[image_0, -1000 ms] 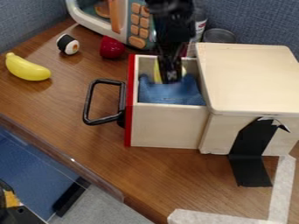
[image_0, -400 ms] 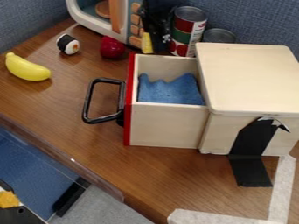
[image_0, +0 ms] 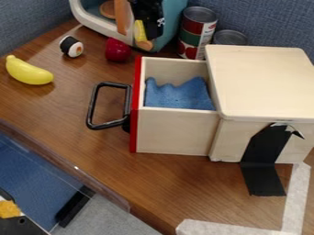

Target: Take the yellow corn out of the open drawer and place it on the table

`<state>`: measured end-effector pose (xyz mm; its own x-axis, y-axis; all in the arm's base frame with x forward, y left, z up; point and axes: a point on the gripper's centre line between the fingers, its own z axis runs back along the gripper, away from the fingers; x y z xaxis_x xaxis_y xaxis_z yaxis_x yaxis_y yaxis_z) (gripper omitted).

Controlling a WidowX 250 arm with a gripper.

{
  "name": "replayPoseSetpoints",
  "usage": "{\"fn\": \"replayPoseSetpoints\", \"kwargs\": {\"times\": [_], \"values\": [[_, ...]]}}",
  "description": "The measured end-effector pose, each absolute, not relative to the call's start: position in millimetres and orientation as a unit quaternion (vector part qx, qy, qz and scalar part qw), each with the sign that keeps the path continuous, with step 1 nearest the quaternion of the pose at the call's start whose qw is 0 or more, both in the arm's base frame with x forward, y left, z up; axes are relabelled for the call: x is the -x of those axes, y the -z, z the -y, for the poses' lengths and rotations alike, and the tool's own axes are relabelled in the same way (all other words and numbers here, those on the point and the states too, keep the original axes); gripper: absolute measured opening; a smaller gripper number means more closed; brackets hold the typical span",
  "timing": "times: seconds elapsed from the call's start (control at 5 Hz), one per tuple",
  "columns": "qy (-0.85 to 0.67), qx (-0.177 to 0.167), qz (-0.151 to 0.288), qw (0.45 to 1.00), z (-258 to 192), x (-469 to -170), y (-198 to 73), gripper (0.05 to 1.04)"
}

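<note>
The gripper (image_0: 149,29) hangs at the top of the view, in front of the toy microwave (image_0: 175,23), shut on a yellow object (image_0: 140,31). That object shows at the gripper's left side, above an orange button; the rest of it is hidden. Below and to the right, the wooden drawer (image_0: 178,133) stands pulled out of its box (image_0: 264,82), with a blue cloth (image_0: 179,94) inside. The drawer has a red front edge and a black handle (image_0: 94,104).
A red toy (image_0: 118,50) and a sushi piece (image_0: 71,47) lie left of the drawer, with a banana (image_0: 29,71) farther left. A tall can (image_0: 197,33) and a shorter can (image_0: 230,36) stand behind the box. The table's edge (image_0: 67,164) runs along the lower left.
From above the drawer, the gripper has moved back and left to the microwave, carrying the yellow object. The blue cloth stays in the drawer.
</note>
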<state>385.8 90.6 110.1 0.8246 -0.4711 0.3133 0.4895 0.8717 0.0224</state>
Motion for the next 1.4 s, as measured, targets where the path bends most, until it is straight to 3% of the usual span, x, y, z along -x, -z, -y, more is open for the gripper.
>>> {"fn": "replayPoseSetpoints", "kwargs": {"times": [0.4,0.8,1.0,1.2,1.4], "values": [[0.260,0.013,0.115,0.959,-101,-363,-75,0.535],[0.232,-0.004,0.067,0.970,-116,-370,-41,0.535],[0.217,-0.013,0.047,0.975,-122,-372,-25,0.599],[0.225,-0.021,0.021,0.974,-119,-369,-16,0.842],[0.237,-0.018,0.016,0.971,-115,-368,-17,1.009]]}}
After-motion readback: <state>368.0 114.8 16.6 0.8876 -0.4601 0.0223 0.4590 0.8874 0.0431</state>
